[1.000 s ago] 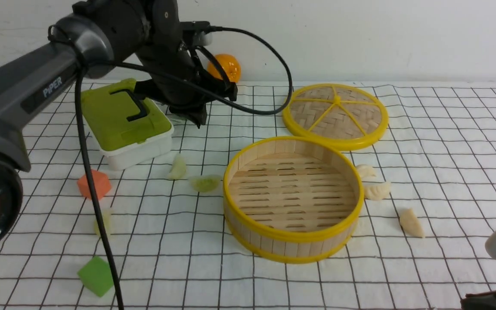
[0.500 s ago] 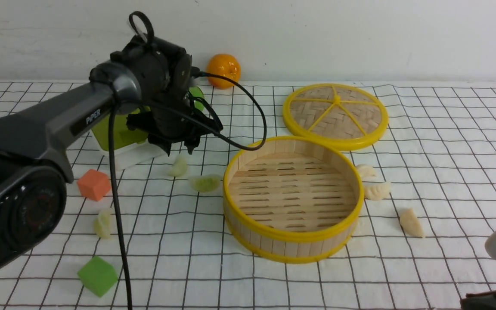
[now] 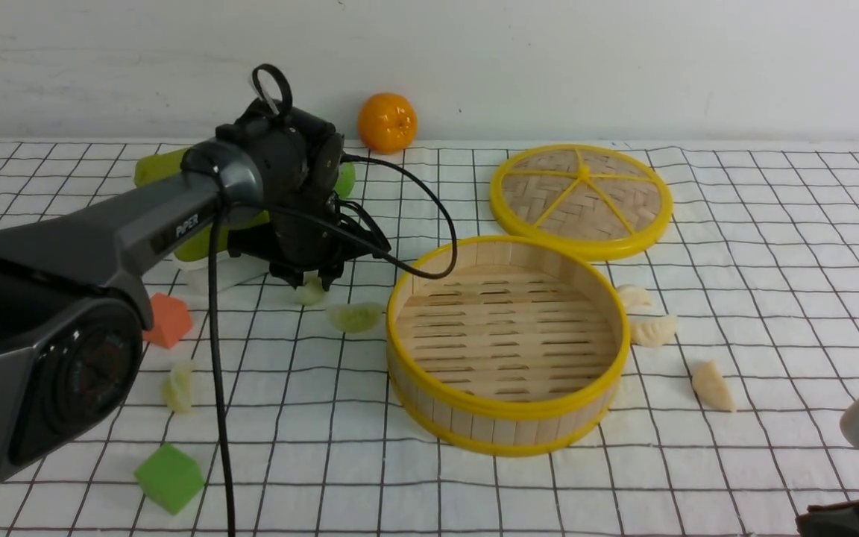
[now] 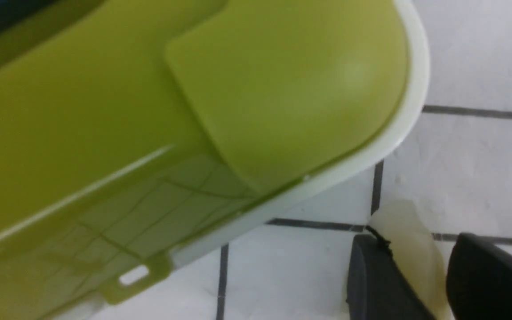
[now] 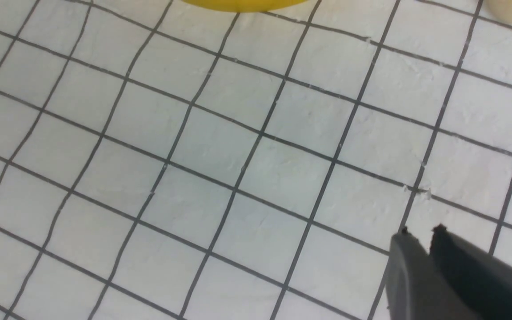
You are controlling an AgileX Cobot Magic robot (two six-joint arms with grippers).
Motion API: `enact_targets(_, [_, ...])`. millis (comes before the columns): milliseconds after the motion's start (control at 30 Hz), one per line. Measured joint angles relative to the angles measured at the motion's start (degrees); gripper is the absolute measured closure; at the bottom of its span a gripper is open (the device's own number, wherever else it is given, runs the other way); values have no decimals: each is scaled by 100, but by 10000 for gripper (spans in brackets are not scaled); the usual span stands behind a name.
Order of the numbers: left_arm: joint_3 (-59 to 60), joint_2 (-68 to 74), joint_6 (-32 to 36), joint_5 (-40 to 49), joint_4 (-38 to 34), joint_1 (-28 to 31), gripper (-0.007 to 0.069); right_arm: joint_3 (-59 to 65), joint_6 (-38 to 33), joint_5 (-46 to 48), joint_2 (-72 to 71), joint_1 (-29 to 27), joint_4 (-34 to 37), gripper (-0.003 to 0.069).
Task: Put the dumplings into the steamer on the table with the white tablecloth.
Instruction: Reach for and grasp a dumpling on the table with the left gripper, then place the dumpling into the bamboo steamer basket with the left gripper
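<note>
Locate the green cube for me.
In the front view the green cube lies on the robot's left, nearest the camera, just before a pale green dumpling.

Steamer [image 3: 508, 426] on tablecloth [image 3: 772, 224], lid [image 3: 581, 200] behind it, three dumplings [image 3: 355, 317] to its left, three to its right

- Front view: bright, even light; soft shadows lie on the white tablecloth [image 3: 772, 246].
- Left wrist view: the near green box [image 4: 149, 111] is blurred.

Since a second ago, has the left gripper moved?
Yes. Against the steamer, the left gripper has dropped, from above the far rim's level down to straddle the farther green dumpling on the steamer's left.
</note>
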Motion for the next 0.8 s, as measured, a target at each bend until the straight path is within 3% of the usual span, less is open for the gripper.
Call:
enact_targets(333, [1,-158,108,250,-68,0,424,0,0,-11,0,0,4,585])
enact_targets(567, [1,-875,697,357,-797,-49,428,0,0,-16,0,0,4,578])
enact_targets(800, [-5,-1210,1134,162,-1474,-851,429,0,0,-16,0,0,4,576])
